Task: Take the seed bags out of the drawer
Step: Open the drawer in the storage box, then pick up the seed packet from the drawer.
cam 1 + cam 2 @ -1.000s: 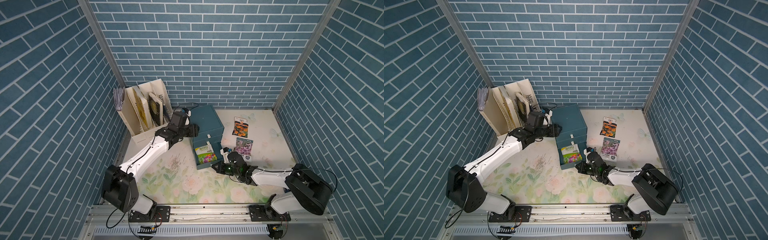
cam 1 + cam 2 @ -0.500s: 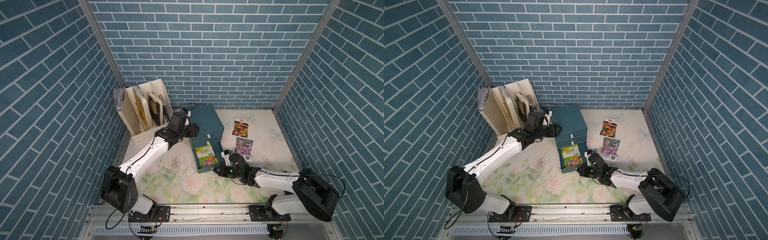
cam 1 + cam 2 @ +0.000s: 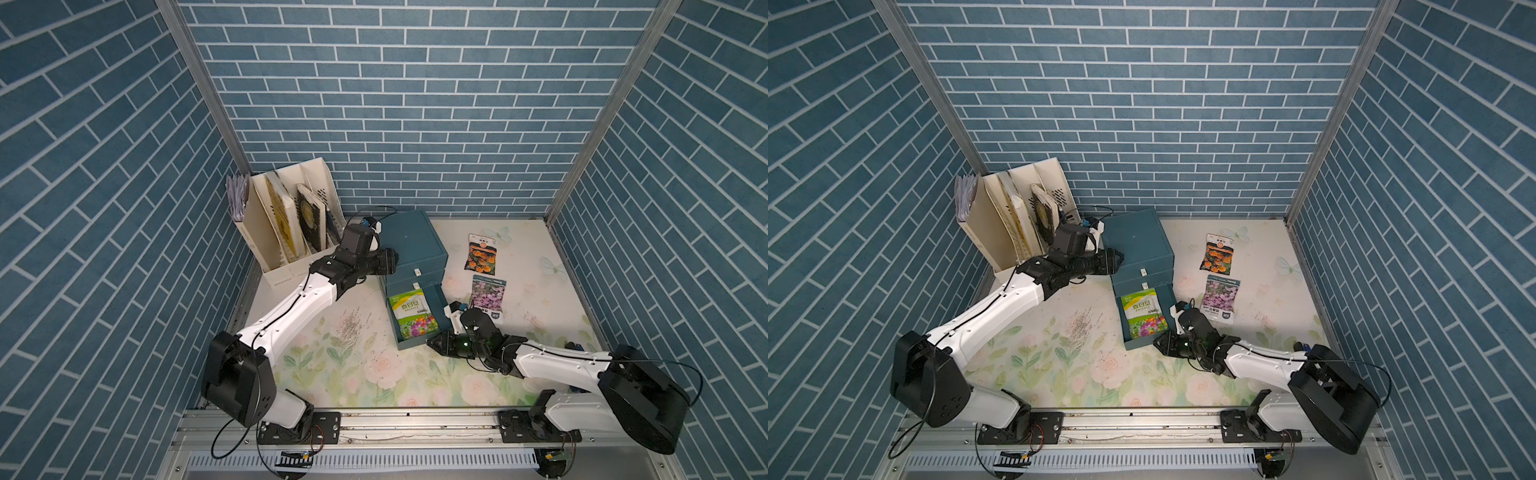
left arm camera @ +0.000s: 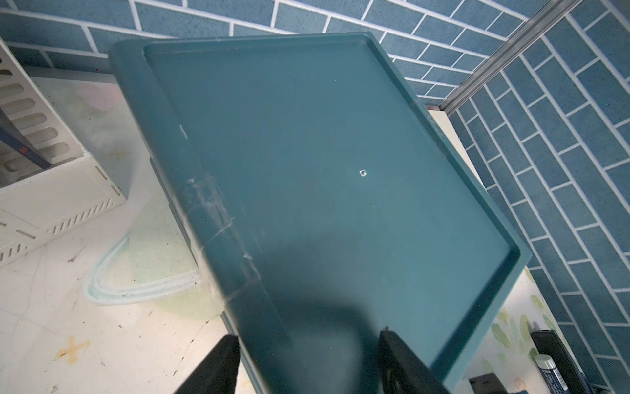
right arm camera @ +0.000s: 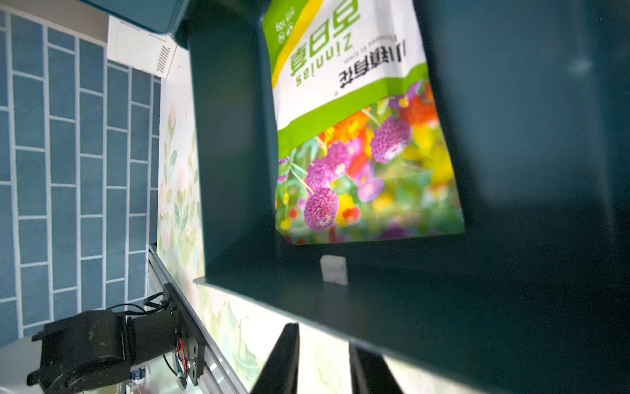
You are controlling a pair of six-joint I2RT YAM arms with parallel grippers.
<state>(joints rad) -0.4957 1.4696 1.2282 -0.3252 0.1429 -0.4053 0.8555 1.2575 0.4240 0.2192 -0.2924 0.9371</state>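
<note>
A teal drawer cabinet (image 3: 411,239) (image 4: 324,163) stands at the back of the table. Its bottom drawer (image 3: 436,301) (image 5: 231,170) is pulled out, and a green-white seed bag (image 3: 412,318) (image 3: 1144,318) (image 5: 361,136) lies flat in it. Two more seed bags lie on the table to the right, one with orange blooms (image 3: 482,253) and one with purple blooms (image 3: 488,297). My right gripper (image 3: 434,343) (image 5: 324,361) is open, just in front of the drawer's front wall and clear of its white handle tab (image 5: 334,269). My left gripper (image 3: 388,262) (image 4: 306,358) is open, its fingers straddling the cabinet's top left edge.
A cream file holder (image 3: 286,224) with upright books stands at the back left, close to my left arm. The cabinet's two upper drawers (image 3: 417,272) are closed. Blue brick walls enclose three sides, and a metal rail (image 3: 374,419) runs along the front.
The bottom drawer slid further out toward the front with my right gripper. The right jaws then parted and let go of the handle tab. The left arm stayed put.
</note>
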